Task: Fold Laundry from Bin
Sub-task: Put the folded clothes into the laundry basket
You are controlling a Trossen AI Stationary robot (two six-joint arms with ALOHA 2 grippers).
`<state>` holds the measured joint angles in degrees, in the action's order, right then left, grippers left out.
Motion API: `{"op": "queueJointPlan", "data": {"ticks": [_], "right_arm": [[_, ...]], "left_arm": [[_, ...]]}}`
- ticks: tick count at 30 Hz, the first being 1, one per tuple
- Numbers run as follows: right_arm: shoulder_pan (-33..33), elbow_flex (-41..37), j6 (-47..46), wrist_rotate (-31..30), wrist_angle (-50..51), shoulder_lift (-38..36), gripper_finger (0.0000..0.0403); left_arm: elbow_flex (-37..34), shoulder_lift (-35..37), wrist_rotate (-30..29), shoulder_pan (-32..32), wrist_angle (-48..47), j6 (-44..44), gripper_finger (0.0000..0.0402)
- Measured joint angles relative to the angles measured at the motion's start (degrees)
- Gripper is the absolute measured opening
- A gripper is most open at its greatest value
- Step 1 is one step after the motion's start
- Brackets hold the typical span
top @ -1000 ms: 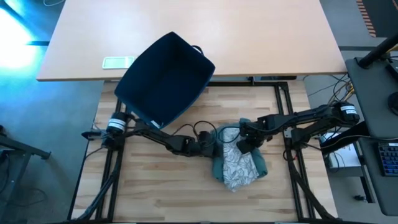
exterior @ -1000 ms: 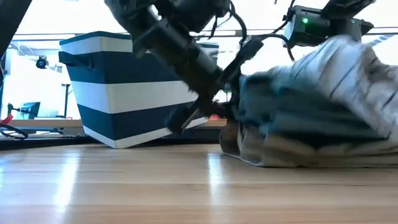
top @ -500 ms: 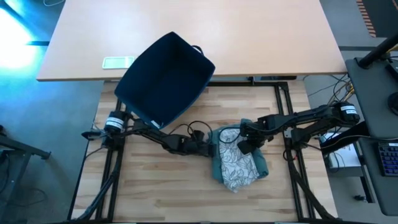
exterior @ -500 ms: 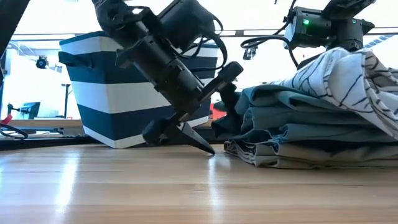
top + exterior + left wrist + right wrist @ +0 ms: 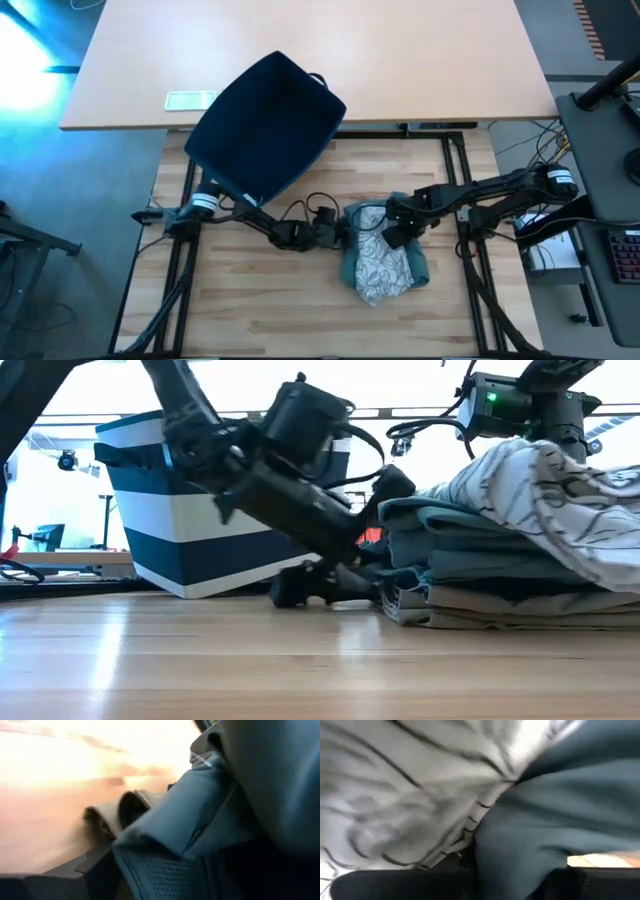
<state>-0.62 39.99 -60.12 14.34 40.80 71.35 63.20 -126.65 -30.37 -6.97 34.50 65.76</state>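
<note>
The laundry (image 5: 385,262) lies in a folded pile right of the table's middle: beige (image 5: 480,607) at the bottom, teal (image 5: 470,540) above it, and a white patterned piece (image 5: 560,490) on top. My left gripper (image 5: 338,235) lies low at the pile's left edge, open, one finger (image 5: 395,482) above the teal folds and the other (image 5: 310,585) down by the table. My right gripper (image 5: 393,235) is on the pile's far part, shut on cloth. The navy striped bin (image 5: 265,125) stands at the far left. My left gripper comes in almost level from the table's left. The pile's left edge lies between its open fingers, and a teal hem (image 5: 150,875) lies against one finger (image 5: 95,865). The pile rests on the table. My right gripper comes from above, slanting down, at the white patterned piece (image 5: 410,795) and the teal cloth (image 5: 550,815). Cloth hides its fingertips. The patterned piece rises to a peak (image 5: 535,452) at the gripper and drapes down over the pile.
A small white flat device (image 5: 190,99) lies on the tan table behind. Cables loop over my left wrist (image 5: 315,210). Bare wood runs along the near edge (image 5: 260,310) and left of the pile.
My left gripper has opened and let go of the teal cloth, then sunk to the table and tipped nearly level, coming in at the pile's left edge. The teal folds it had lifted have dropped back onto the pile.
</note>
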Motion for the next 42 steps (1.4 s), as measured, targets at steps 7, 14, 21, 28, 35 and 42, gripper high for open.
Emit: {"op": "queueJointPlan", "data": {"ticks": [7, 14, 21, 28, 35, 42], "right_arm": [[0.02, -0.04, 0.12, 0.12, -0.24, 0.0, 0.0057], [0.02, 0.06, 0.74, -0.62, -0.6, -0.13, 0.0057], [0.15, 3.56, 0.92, -3.39, -0.37, -1.93, 0.0057], [0.72, 9.48, 0.91, -6.27, 2.39, -3.45, 0.0057], [2.87, 19.41, 2.42, -11.7, 7.18, -3.43, 0.0056], [4.86, 29.76, 2.98, -18.29, 7.25, -2.59, 0.0056]], "left_arm": [[8.64, -4.75, 1.59, 0.16, -4.79, -0.59, 0.0253], [10.91, -2.66, 3.96, 0.78, -12.63, -1.1, 0.0037], [10.6, 3.08, 2.83, 0.96, -17.92, -7.25, 0.0039], [10.69, 11.23, -1.85, 0.38, -22.84, -12.91, 0.0039], [10.74, 20.51, -9.07, -1.83, -32.26, -15.47, 0.0039], [10.74, 29.51, -15.91, -4.6, -38.57, -20.17, 0.0039]]}}
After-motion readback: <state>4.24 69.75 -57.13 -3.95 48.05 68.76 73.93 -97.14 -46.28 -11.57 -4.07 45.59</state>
